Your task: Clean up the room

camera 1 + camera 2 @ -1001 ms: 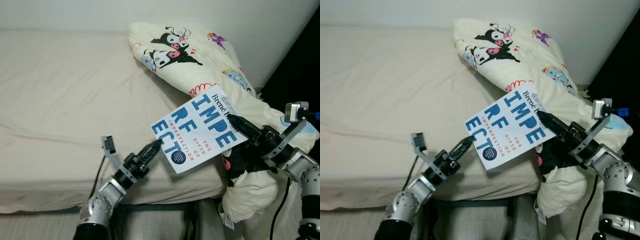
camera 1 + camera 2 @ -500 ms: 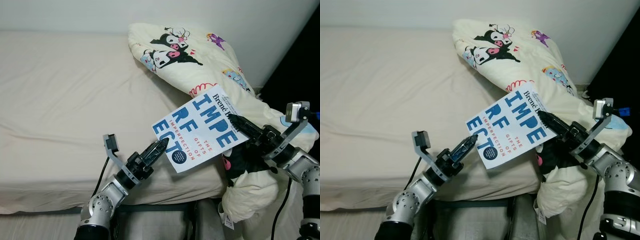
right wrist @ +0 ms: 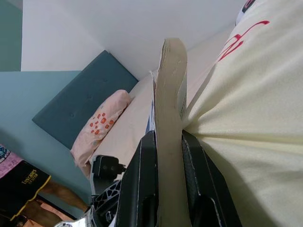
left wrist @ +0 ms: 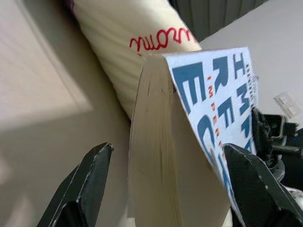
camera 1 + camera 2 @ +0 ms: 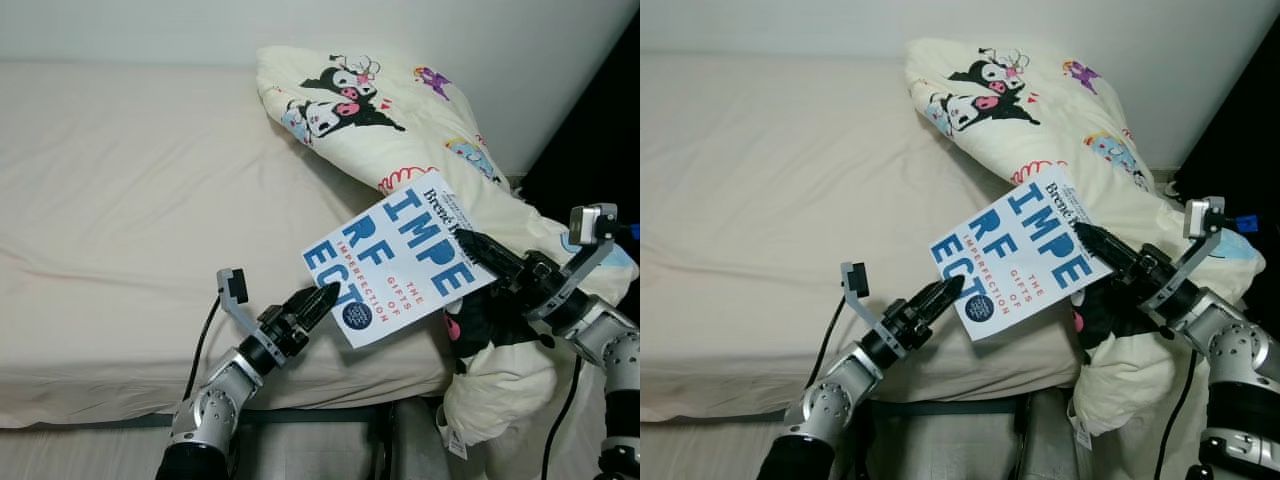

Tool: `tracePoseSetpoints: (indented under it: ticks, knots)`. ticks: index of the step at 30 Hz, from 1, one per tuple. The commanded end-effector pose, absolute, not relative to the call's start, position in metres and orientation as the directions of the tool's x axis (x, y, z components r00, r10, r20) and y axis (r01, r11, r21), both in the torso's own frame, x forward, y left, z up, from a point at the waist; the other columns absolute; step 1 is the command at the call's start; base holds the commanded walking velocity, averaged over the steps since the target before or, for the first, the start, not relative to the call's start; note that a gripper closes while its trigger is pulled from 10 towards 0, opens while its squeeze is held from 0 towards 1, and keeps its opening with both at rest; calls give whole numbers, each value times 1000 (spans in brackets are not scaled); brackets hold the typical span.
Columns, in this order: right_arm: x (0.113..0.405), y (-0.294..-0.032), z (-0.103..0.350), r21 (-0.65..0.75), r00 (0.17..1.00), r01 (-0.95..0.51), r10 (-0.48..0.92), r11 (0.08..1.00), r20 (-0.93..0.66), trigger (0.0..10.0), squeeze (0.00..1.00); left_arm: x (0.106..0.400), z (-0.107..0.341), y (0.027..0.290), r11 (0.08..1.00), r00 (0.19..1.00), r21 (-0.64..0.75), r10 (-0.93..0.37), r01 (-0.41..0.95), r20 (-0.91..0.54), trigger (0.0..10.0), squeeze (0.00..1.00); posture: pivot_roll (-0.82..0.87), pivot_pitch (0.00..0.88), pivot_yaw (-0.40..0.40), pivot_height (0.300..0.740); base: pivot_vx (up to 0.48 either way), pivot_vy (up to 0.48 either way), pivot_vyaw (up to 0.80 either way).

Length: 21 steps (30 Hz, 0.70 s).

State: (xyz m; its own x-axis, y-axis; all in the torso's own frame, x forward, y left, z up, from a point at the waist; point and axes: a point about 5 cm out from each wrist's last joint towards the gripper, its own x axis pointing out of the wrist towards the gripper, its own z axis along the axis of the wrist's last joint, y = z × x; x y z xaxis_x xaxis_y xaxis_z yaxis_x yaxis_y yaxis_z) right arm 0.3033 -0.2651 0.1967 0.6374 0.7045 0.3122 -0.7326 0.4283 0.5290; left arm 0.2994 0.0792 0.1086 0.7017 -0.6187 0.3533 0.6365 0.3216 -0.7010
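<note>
- The book is held tilted above the bed edge, clamped by the right gripper.
- The left gripper is spread wide around its lower corner (gap visible at the wrist).
- A patterned duvet lies behind.

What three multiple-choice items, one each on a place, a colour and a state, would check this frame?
1. Where is the book?
A. Held above the bed's edge
B. On the floor
C. Under the cartoon-print duvet

2. What colour is the big lettering on the cover?
A. Red
B. Blue
C. Green

3. How is the left gripper?
A. Shut on the book
B. Open, fingers either side of the book's corner
C. Hanging idle

Answers: 1 A, the right gripper pinches it in the air; 2 B, blue on white; 3 B, the left wrist view shows gaps beside both fingers.
</note>
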Motion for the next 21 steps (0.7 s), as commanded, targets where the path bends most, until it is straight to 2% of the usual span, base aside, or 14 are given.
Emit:
tracePoseSetpoints:
  ticks: [1,4,5,7,11,12,13,18,19,21]
  knots:
    - [298,-265,211,470,573,-795,728,383,376,0,0,296,116,70,215,675,-729,-604,650,423,10000,0,-33,169,-56,530,0,0,0]
    - [298,-265,210,471,574,-794,728,383,375,0,0,294,120,68,166,655,-729,-601,664,459,10000,0,-33,169,-56,530,0,0,0]
    - [298,-265,210,473,574,-794,729,382,374,0,0,291,128,63,92,612,-718,-605,690,510,10000,0,-33,169,-56,530,0,0,0]
    - [298,-265,209,475,574,-793,729,381,373,0,0,286,137,55,9,551,-695,-616,719,563,10000,0,-33,169,-56,530,0,0,0]
    - [297,-265,209,475,574,-793,729,381,373,0,0,284,141,50,-17,528,-686,-624,728,576,10000,0,-33,169,-56,530,0,0,0]
    - [297,-265,209,476,575,-792,728,382,373,0,0,281,141,45,-28,517,-684,-634,729,575,8824,0,-34,170,-55,530,0,0,0]
    - [297,-265,209,476,576,-792,728,383,372,0,0,281,140,44,-30,514,-685,-637,728,574,7176,0,-34,170,-55,530,0,0,0]
    - [297,-265,209,476,576,-791,728,383,372,0,0,280,140,44,-33,513,-687,-639,726,573,7176,0,-34,170,-55,530,0,0,0]
    - [297,-266,209,477,578,-790,727,385,371,0,0,279,139,44,-34,511,-689,-645,724,568,0,0,-33,171,-54,530,0,0,0]
    - [297,-266,208,477,580,-789,725,388,370,0,0,278,138,44,-32,508,-691,-654,723,561,0,0,-33,171,-54,530,0,0,0]
